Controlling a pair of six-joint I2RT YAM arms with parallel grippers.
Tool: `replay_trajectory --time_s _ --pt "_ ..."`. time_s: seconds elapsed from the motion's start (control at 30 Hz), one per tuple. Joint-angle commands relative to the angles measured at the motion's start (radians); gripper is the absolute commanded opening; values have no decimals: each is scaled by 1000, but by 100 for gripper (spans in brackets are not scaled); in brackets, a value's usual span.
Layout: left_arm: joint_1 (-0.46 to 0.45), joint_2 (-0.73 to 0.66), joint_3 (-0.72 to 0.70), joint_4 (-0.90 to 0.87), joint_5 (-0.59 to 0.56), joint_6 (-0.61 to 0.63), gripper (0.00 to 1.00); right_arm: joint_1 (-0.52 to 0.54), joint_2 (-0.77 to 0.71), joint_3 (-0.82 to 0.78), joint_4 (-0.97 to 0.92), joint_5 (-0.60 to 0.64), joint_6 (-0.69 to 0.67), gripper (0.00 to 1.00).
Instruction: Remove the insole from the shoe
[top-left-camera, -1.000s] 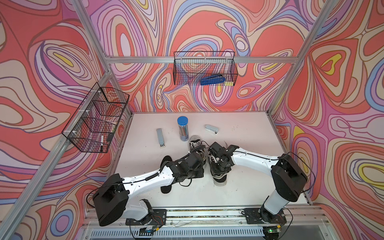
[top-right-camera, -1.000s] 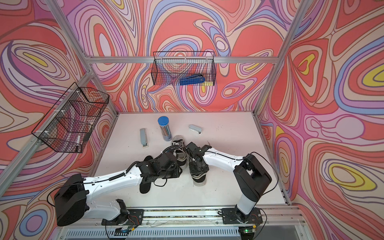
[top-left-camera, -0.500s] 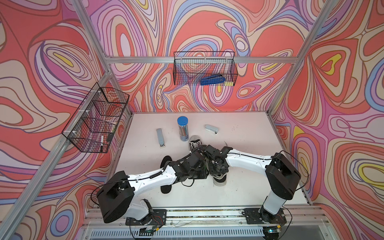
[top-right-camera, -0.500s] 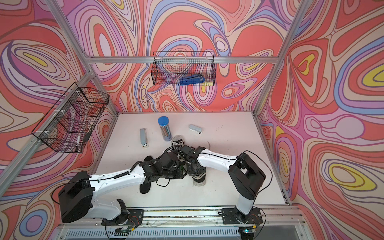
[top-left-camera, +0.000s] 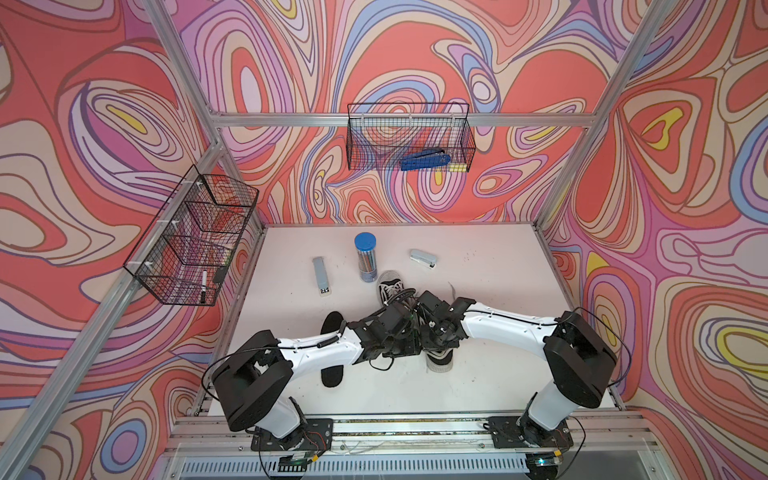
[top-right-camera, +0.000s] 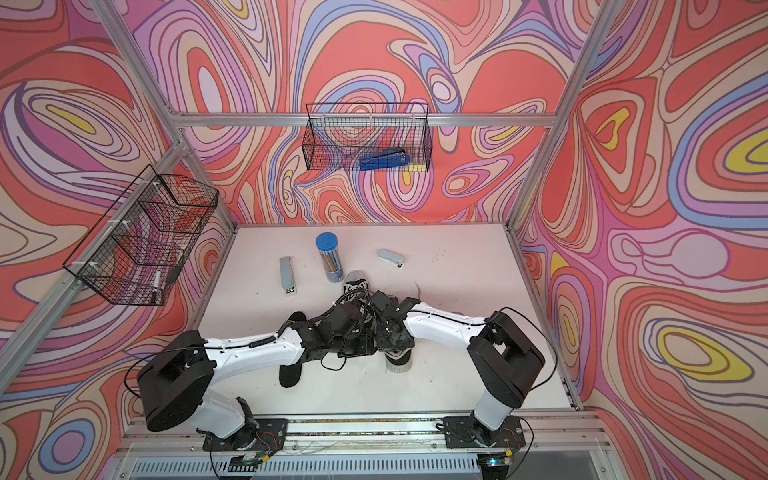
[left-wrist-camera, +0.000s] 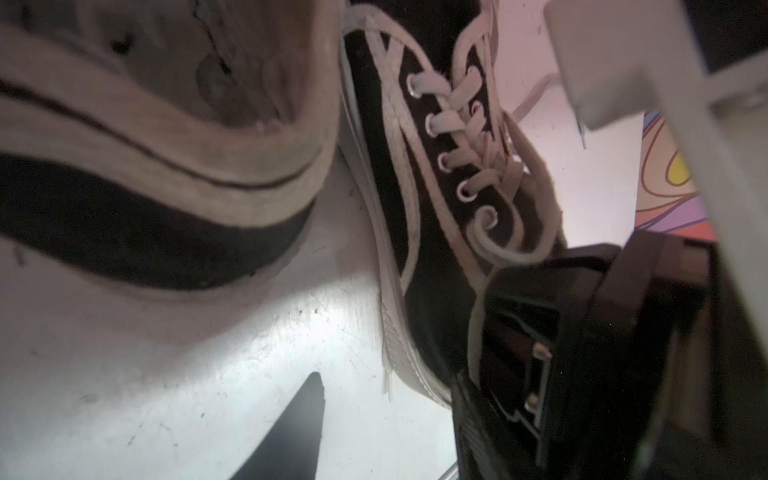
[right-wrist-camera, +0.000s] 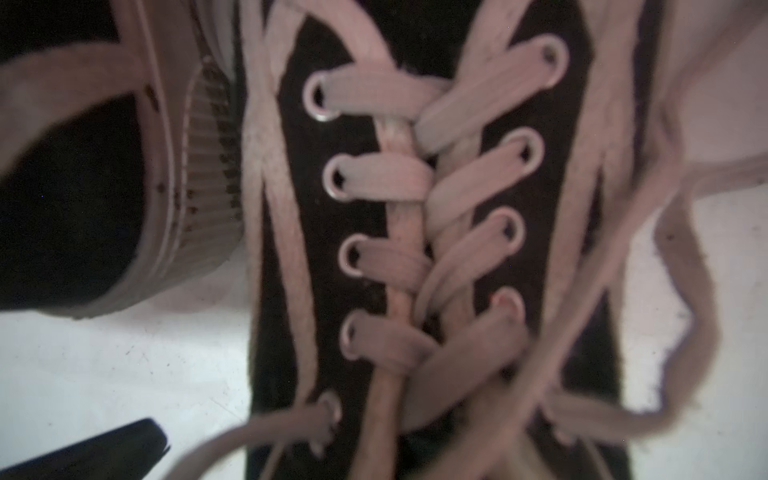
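1. We see two black canvas sneakers with white rubber soles close together near the middle of the white table (top-left-camera: 478, 270).
2. The far sneaker (top-left-camera: 388, 286) (top-right-camera: 355, 284) stands sole-down, its white toe cap pointing at the back wall; its rear is hidden.
3. The near sneaker (top-left-camera: 438, 361) (top-right-camera: 398, 360) shows only a white ribbed end facing the front edge.
4. In the right wrist view, white laces (right-wrist-camera: 415, 178) cross through metal eyelets, and their ends trail loose.
5. The black insole (top-left-camera: 332, 374) (top-right-camera: 289, 376) lies flat on the table to the left of the sneakers and apart from them. It runs front to back, and its middle is covered.
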Motion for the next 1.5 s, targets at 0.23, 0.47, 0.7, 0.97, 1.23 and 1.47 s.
replay_trajectory --time_s 0.23,0.47,0.7,0.97,1.23,1.47 --pt "-1 49 -33 296 66 -80 59 -21 2 -73 118 -48 25 0" --pt "-1 71 -6 278 76 -59 58 -29 -13 -85 154 -82 37 0" --pt "-1 6 -84 393 42 -86 59 -64 -53 -139 195 -120 46 0" --pt "-2 33 -102 450 68 -108 72 -76 -59 -176 264 -176 61 0" --pt "-1 80 -72 432 86 -108 50 -83 -68 -172 271 -190 63 0" --pt "4 73 -35 272 26 -75 0 -128 -116 -161 194 -146 26 0"
